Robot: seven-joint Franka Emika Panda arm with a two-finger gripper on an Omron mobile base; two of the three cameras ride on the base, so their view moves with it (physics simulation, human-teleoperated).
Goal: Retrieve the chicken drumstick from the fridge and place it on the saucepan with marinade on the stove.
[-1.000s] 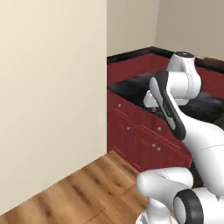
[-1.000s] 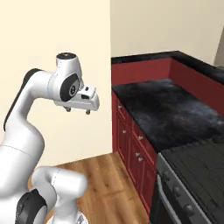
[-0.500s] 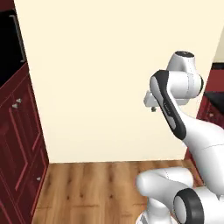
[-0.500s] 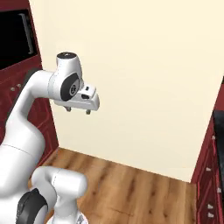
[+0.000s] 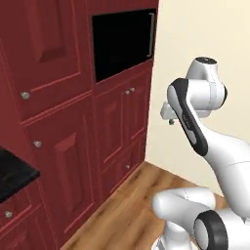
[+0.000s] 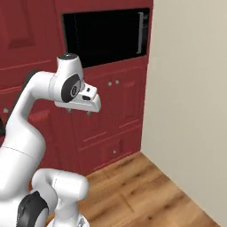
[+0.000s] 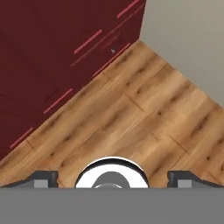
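Tall dark red cabinets (image 5: 58,122) across the left of both base views, panelled doors with small round knobs (image 5: 25,95), closed throughout, so nothing of their contents to be seen. Set into them high up, a black built-in oven recess (image 6: 106,35) with a slim vertical handle (image 6: 141,33) at its right edge, interior dark and unreadable. To the right, a plain cream wall (image 6: 190,102) meeting the cabinets at a corner. Below, a wooden plank floor (image 7: 131,113) running up to the cabinet base and the wall. At the lower left of the left base view, a corner of black countertop (image 5: 12,173) over a red drawer front. Held at mid height before the cabinet doors, pointing down at the floor, the gripper (image 6: 79,111), fingers spread wide apart with nothing between them; in the hand view the two tips far out to either side over bare planks. Chicken drumstick, fridge, saucepan and stove nowhere among these cabinets, so their place cannot be told.
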